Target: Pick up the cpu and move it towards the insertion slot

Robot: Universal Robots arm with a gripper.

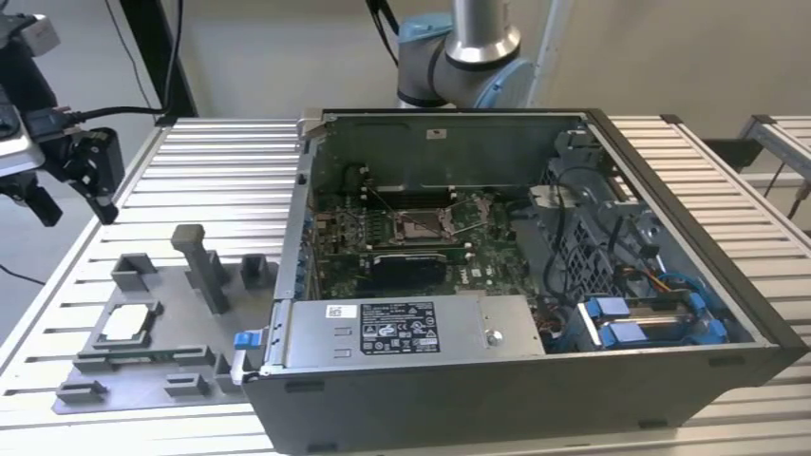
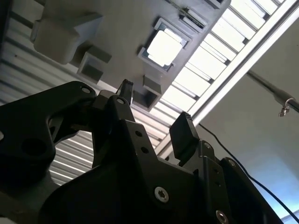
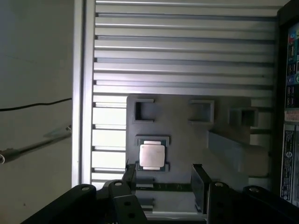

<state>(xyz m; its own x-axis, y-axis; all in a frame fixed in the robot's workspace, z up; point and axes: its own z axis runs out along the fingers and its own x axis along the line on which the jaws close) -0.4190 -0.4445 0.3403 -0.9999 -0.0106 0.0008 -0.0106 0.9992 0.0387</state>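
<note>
Sitting on slatted table [image 1: 725, 180]: fixture plate [image 1: 180, 328] w/ cpu [image 1: 127, 324], open PC case [image 1: 507, 391].

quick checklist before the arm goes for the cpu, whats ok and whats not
1. Gripper open: ok, fingers apart with nothing between them.
2. cpu lying flat in its pocket on the grey fixture: ok.
3. Gripper in contact with the cpu: not ok, it hangs above and apart from it.
4. cpu centred between the fingers: cannot tell, both wrist views look at a slant.
5. Insertion slot uncovered: ok, its brownish pin field shows inside the open computer case.
</note>
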